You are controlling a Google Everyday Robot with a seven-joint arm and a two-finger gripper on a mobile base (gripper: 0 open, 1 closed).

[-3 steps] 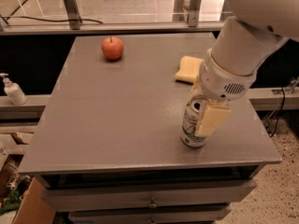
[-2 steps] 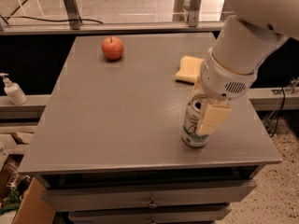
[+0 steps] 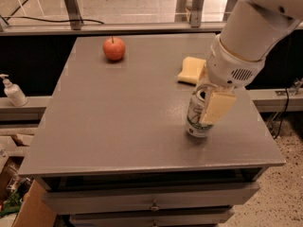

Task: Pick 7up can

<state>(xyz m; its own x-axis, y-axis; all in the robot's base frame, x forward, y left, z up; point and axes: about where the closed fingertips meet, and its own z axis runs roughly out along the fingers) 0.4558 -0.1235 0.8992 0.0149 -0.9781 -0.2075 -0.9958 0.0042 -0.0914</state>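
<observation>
From my station I see the gripper down at the 7up can, at the end of the bulky white arm that comes in from the upper right. Its pale lower part overlaps the can's right side. It is clenched on the can.

The can stands upright on the grey table, in the right half and towards the front edge, its base on the surface. Just behind it, partly under the arm, lies a yellow sponge. A red apple sits well apart at the back left of the table. Off the table to the left, a white pump bottle stands on a low ledge.
</observation>
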